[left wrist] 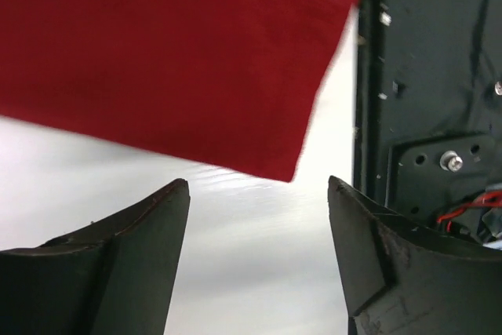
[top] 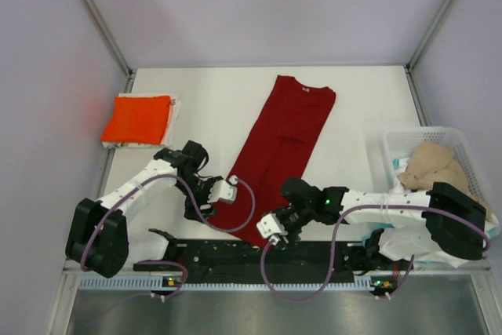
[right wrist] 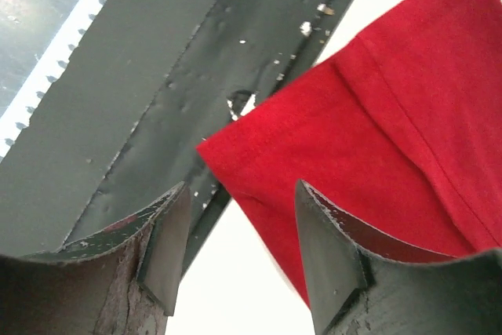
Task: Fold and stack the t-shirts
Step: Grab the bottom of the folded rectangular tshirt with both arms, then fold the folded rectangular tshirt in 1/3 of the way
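Note:
A large dark red t-shirt [top: 278, 143] lies on the white table, folded lengthwise into a long strip, collar at the far end. My left gripper [top: 227, 187] is open and empty just off the strip's near left corner [left wrist: 292, 170]. My right gripper [top: 272, 231] is open and empty at the near right corner [right wrist: 235, 154], which overhangs the black base rail. A folded bright orange-red shirt [top: 137, 119] sits at the far left on a white printed one [top: 176, 109]. A beige shirt [top: 431, 166] is bunched in the basket.
A white plastic lattice basket [top: 459, 140] stands at the right edge of the table. The black base rail [top: 235, 256] runs along the near edge, right under both grippers. Grey walls close in the table at the back and sides.

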Available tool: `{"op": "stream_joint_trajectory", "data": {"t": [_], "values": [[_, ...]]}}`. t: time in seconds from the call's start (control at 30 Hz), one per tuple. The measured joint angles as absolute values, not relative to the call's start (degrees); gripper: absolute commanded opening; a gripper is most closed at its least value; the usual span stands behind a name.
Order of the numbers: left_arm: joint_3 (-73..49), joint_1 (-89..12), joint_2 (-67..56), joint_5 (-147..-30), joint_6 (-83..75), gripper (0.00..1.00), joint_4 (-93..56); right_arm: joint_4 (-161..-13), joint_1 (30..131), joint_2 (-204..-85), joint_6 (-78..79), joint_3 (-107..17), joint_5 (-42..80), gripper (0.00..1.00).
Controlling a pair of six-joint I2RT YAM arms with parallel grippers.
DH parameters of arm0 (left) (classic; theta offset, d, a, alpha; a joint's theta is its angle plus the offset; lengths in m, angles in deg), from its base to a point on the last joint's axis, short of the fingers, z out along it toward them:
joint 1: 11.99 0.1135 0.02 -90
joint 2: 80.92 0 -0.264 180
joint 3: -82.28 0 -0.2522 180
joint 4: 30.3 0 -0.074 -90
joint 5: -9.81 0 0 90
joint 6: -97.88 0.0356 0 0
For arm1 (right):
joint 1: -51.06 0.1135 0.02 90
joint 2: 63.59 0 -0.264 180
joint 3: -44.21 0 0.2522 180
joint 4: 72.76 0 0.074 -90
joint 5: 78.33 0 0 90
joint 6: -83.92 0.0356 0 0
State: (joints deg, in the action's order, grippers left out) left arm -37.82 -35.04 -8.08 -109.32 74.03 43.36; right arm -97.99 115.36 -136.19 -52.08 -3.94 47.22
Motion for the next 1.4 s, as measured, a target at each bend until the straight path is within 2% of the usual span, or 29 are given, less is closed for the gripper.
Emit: {"op": "stream_joint_trajectory", "data": {"t": [0.17, 0.37, 0.47, 0.67, 0.7, 0.73, 1.03, 1.23, 1.4], "values": [[-44.64, -36.87, -10.77, -109.95, 85.44, 0.75, 43.60, -97.77, 118.92, -139.88, -54.24, -4.12, 45.54, 0.49], [-50.41, -37.99, -13.46, -107.68, 90.19, 0.70, 36.34, -97.92, 124.12, -146.33, -56.82, -5.82, 40.60, 0.44], [-52.36, -38.51, -14.10, -106.63, 91.41, 0.64, 33.72, -96.28, 126.29, -147.88, -56.88, -7.20, 38.31, 0.35], [-53.26, -39.67, -14.79, -106.08, 90.97, 0.25, 31.53, -94.84, 127.82, -150.81, -55.29, -9.25, 35.31, 0.04], [-53.23, -39.87, -14.55, -105.89, 90.62, 0.14, 30.90, -94.77, 127.82, -150.81, -55.07, -9.34, 34.90, 0.00], [-53.12, -40.04, -14.29, -105.71, 90.27, 0.00, 30.42, -94.75, 127.86, -150.77, -54.92, -9.36, 34.66, 0.00], [-47.05, -40.72, -10.36, -102.48, 83.50, 0.00, 30.70, -98.18, 125.28, -146.02, -47.75, -9.32, 32.19, 0.00], [-32.56, -40.59, -4.54, -102.59, 75.72, 0.00, 31.69, -98.29, 113.96, -138.16, -39.49, -9.30, 32.67, 0.00], [-19.97, -40.61, 4.79, -101.32, 68.88, 0.00, 31.69, -97.64, 101.22, -136.87, -33.52, -9.32, 33.17, 0.00]]}}
